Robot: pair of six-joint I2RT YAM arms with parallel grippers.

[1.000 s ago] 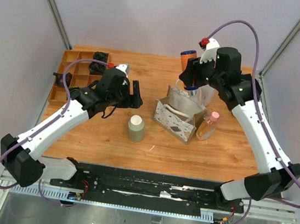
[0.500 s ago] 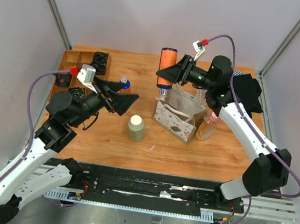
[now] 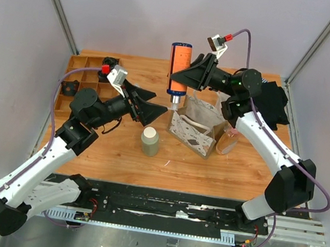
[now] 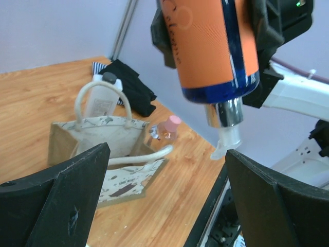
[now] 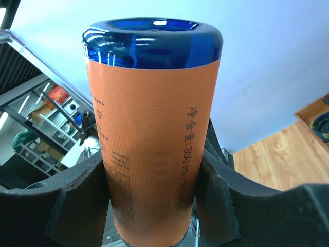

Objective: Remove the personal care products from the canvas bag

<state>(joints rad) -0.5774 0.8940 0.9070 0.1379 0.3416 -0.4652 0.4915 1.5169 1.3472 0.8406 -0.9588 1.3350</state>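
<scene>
Orange bottle [image 3: 179, 69] with blue ends is up in the air, inverted: blue base on top, silver collar and clear nozzle pointing down, over the left far corner of the canvas bag [image 3: 196, 127]. Right end effector [image 3: 186, 77] pinches it around the body, a finger on either side in the right wrist view. Bag sits upright on the table [image 3: 112, 153], one rope handle flopped, the far one arching upright. Olive-beige bottle [image 3: 149, 141] with cream cap stands on the table left of the bag, apart from it. Pink-capped clear bottle [image 3: 229, 138] stands just beside the bag's right end. White bottle [image 4: 104, 98] shows at the bag's far side; can't tell if it is inside. Left end effector [image 3: 152, 105] is spread wide, empty, raised left of the orange bottle, above the olive one. Black garment [image 3: 271, 104] far right, wooden tray [image 3: 76, 81] far left.
</scene>
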